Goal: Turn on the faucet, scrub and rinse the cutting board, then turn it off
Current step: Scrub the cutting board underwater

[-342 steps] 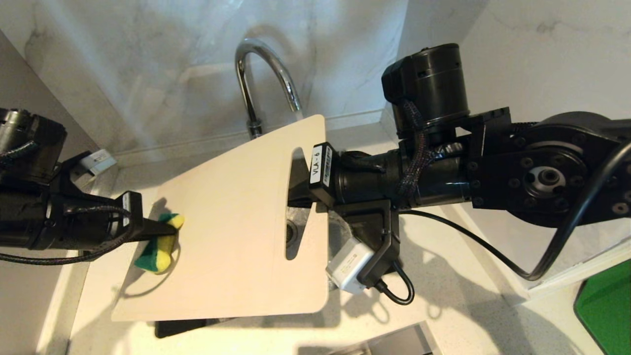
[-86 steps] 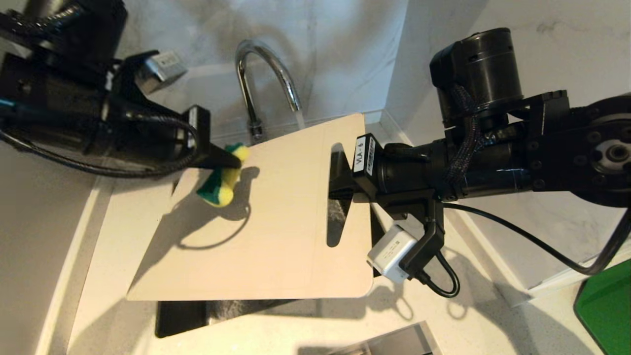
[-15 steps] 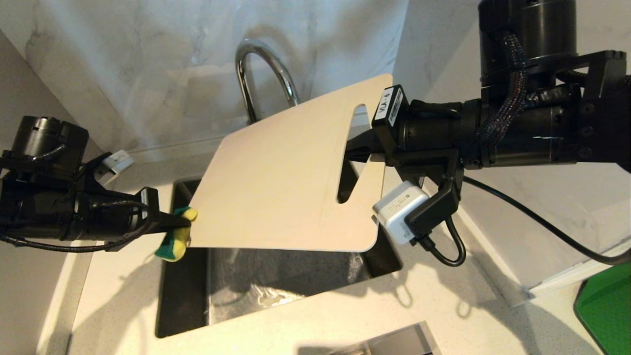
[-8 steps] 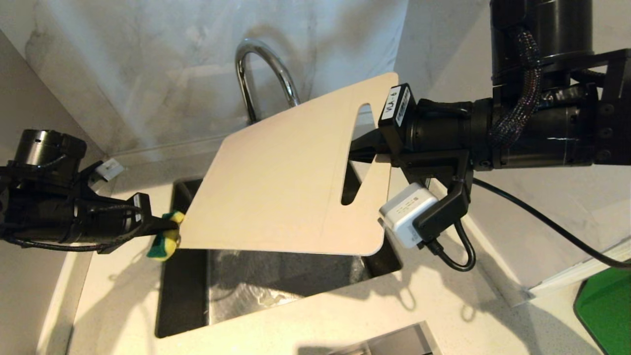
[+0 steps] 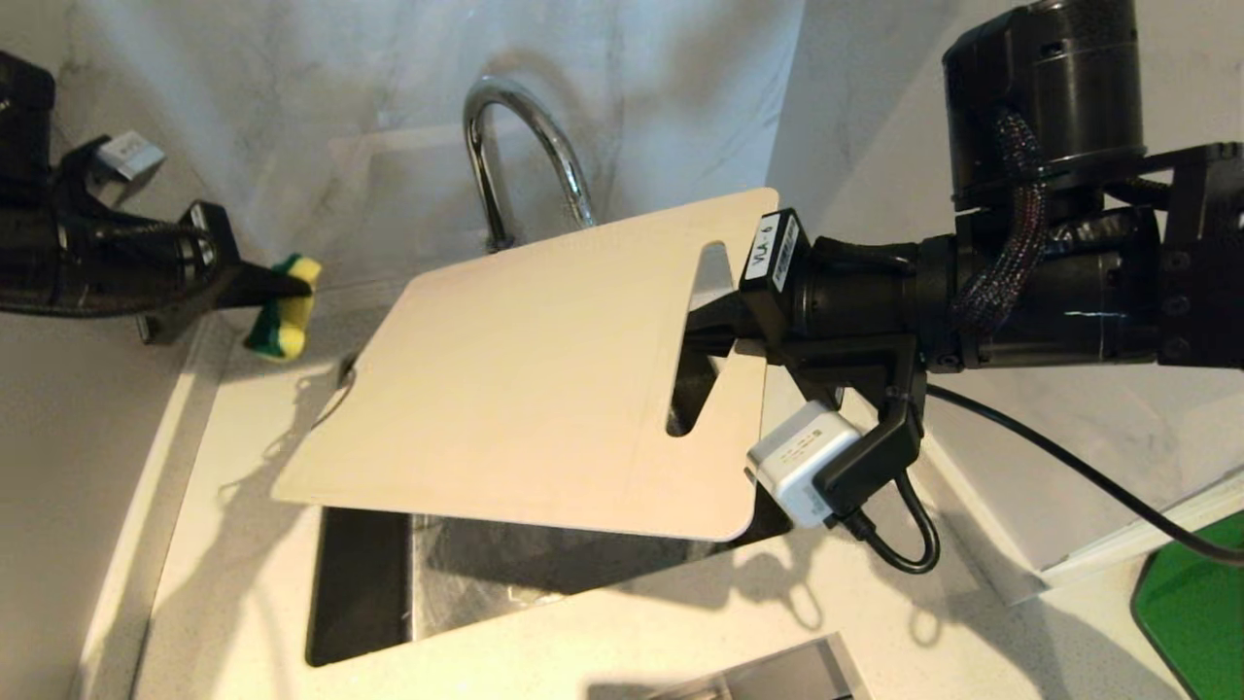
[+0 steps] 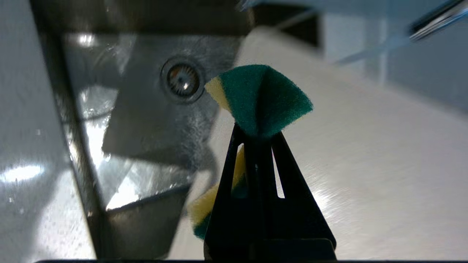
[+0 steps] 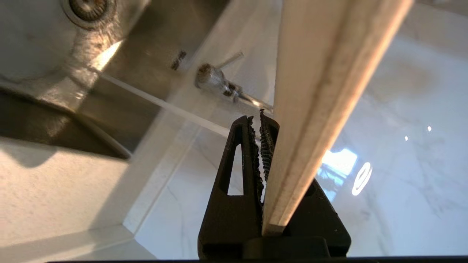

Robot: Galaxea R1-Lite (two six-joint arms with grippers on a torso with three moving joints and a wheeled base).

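The cream cutting board [image 5: 525,389] hangs tilted over the sink, its slotted handle end to the right. My right gripper [image 5: 694,327] is shut on that handle strip; in the right wrist view the board's edge [image 7: 321,91] runs up past the gripper [image 7: 260,118]. The chrome faucet [image 5: 513,136] arches behind the board, and its spout end is hidden by the board. Its base [image 7: 212,81] shows in the right wrist view. My left gripper [image 5: 296,283] is raised at the back left, clear of the board, shut on a green-and-yellow sponge [image 5: 282,316]. In the left wrist view the sponge [image 6: 261,98] fans out past the fingertips.
The steel sink [image 5: 544,574] opens below the board, with its drain [image 6: 181,78] in the left wrist view. White counter surrounds it and marble walls rise close behind. A dark green tray [image 5: 1191,603] lies at the far right. A metal edge [image 5: 777,676] sits at the front.
My left gripper has lifted the sponge off the board's lower left corner, up toward the back left wall. The board has tipped flatter, its left corner swinging out lower.
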